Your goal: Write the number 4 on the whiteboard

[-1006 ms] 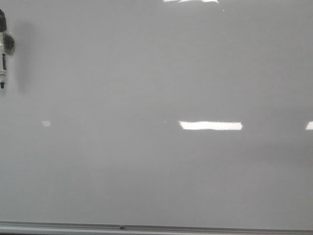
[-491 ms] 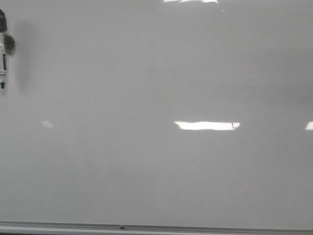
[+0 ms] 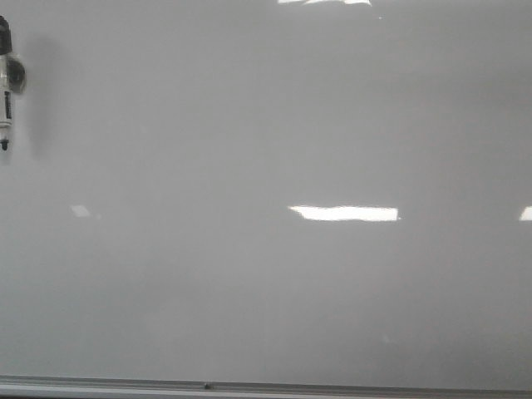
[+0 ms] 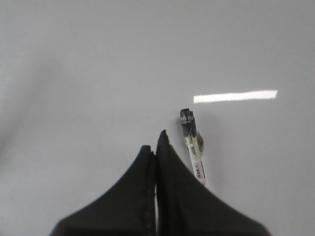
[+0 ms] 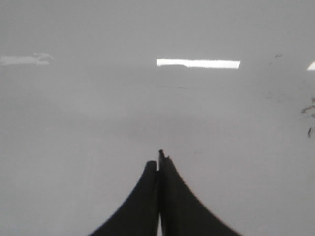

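Note:
The whiteboard [image 3: 249, 125] is a glossy pale grey board that fills every view. No number 4 shows on it in any view. A marker [image 3: 6, 87] with a black cap and clear-white body hangs on the board at the far left. In the left wrist view my left gripper [image 4: 156, 140] is shut and empty, just beside that marker [image 4: 193, 150] and not touching it. In the right wrist view my right gripper [image 5: 158, 160] is shut over bare board, with a tiny dark point at its tip. Neither gripper shows in the front view.
A thin grey metal edge strip [image 3: 332, 388] runs along the board's lower edge. Bright white light reflections [image 3: 342, 214] lie on the board. A few faint dark smudges [image 5: 309, 109] mark the board at the side of the right wrist view.
The bright reflection in the front view has drifted a little to the left. The marker has not moved and no line has appeared.

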`<state>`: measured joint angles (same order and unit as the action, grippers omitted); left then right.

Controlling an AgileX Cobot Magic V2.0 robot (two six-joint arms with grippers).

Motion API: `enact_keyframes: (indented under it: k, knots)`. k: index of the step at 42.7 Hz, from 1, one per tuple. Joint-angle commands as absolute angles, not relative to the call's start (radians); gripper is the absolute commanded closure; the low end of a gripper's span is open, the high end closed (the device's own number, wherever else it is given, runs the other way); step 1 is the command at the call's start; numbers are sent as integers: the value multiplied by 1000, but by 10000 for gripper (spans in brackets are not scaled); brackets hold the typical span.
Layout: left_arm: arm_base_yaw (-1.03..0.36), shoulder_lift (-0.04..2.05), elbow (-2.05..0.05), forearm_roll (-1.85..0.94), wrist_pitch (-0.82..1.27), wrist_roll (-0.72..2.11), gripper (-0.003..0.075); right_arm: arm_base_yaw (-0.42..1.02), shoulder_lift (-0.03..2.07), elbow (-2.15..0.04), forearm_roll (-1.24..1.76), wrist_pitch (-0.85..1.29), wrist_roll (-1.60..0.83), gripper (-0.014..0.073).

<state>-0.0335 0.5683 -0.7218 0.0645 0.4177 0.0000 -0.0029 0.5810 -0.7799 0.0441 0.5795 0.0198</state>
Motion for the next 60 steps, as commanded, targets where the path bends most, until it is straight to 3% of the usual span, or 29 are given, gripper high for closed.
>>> enact_keyframes:
  k: [1, 14, 18, 20, 25, 28, 32, 35, 60]
  knots:
    - [-33, 623, -755, 53, 357, -7, 741, -1, 644, -815, 34, 508, 16, 652]
    - [-33, 759, -755, -29, 388, -7, 740, -1, 782, -815, 33, 515, 0, 645]
    - [-33, 796, -755, -29, 388, -7, 735, -1, 797, -815, 33, 515, 0, 577]
    - [-33, 810, -755, -29, 388, -7, 715, -1, 800, -815, 33, 515, 0, 496]
    - [-33, 843, -755, -33, 379, -7, 572, -1, 804, -815, 33, 515, 0, 256]
    - [-33, 863, -755, -53, 363, -7, 421, -1, 804, -815, 33, 516, 0, 107]
    - [-36, 892, -755, -57, 338, -7, 250, -1, 804, -815, 33, 518, 0, 20]
    - [-52, 921, -755, -59, 320, -7, 206, -1, 804, -815, 33, 517, 0, 13]
    - [-121, 1311, -907, -115, 197, -7, 207, -1, 804, -815, 33, 511, 0, 13]
